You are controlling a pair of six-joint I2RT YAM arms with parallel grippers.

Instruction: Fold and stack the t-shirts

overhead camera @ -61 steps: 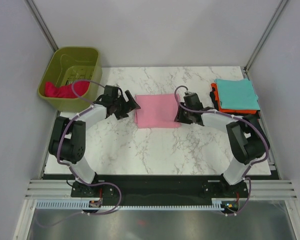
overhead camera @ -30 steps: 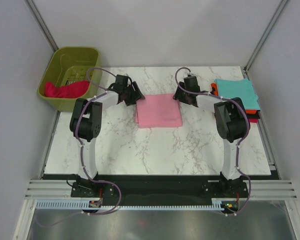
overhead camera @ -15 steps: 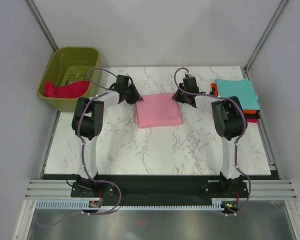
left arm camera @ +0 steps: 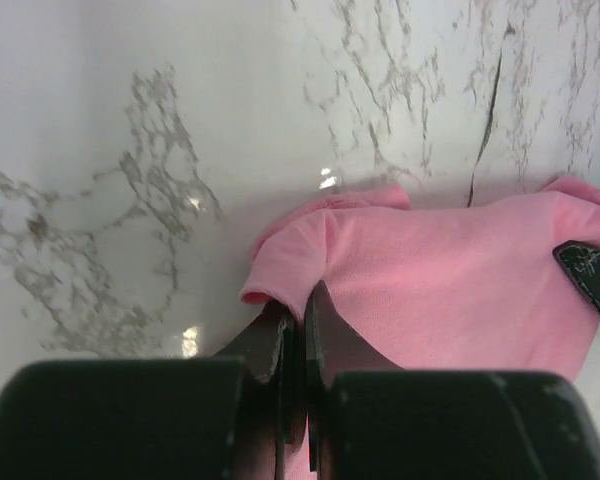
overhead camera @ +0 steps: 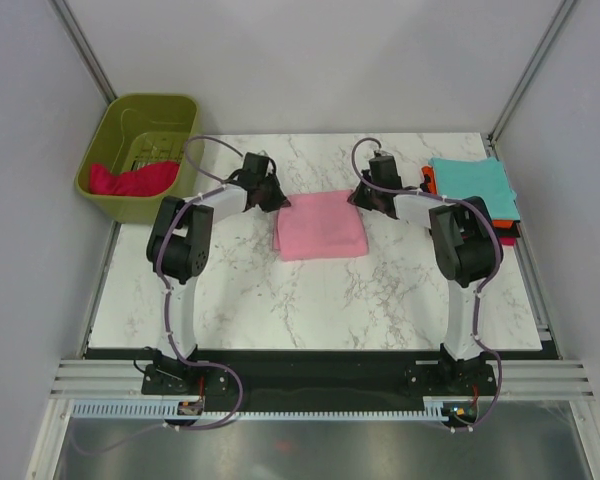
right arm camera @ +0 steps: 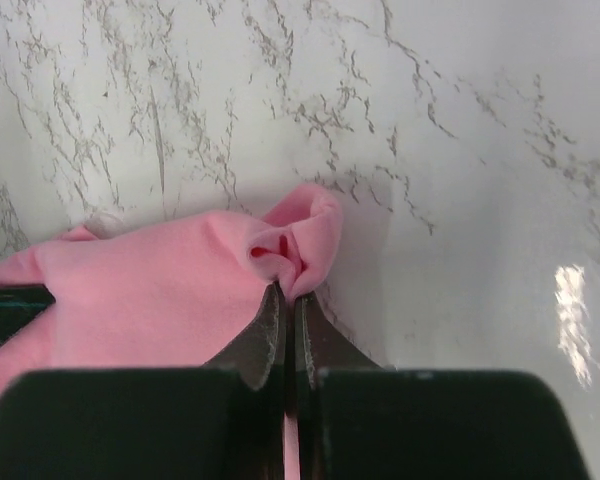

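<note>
A light pink t-shirt (overhead camera: 320,226) lies folded into a rectangle at the middle of the marble table. My left gripper (overhead camera: 277,197) is shut on its far left corner (left arm camera: 280,280), the cloth pinched between the black fingers (left arm camera: 265,345). My right gripper (overhead camera: 356,194) is shut on the far right corner (right arm camera: 305,240), which bunches up at the fingertips (right arm camera: 270,330). A stack of folded t-shirts (overhead camera: 470,190), teal on top with orange and black below, sits at the right edge. A crimson red t-shirt (overhead camera: 130,178) lies crumpled in the basket.
An olive-green plastic basket (overhead camera: 108,130) stands at the far left corner. Both arms reach forward over the table (overhead camera: 310,300) with elbows raised. Grey walls enclose the table on three sides.
Both grippers moved in to the pink shirt's far corners and closed on them. The shirt has shifted slightly toward the near side.
</note>
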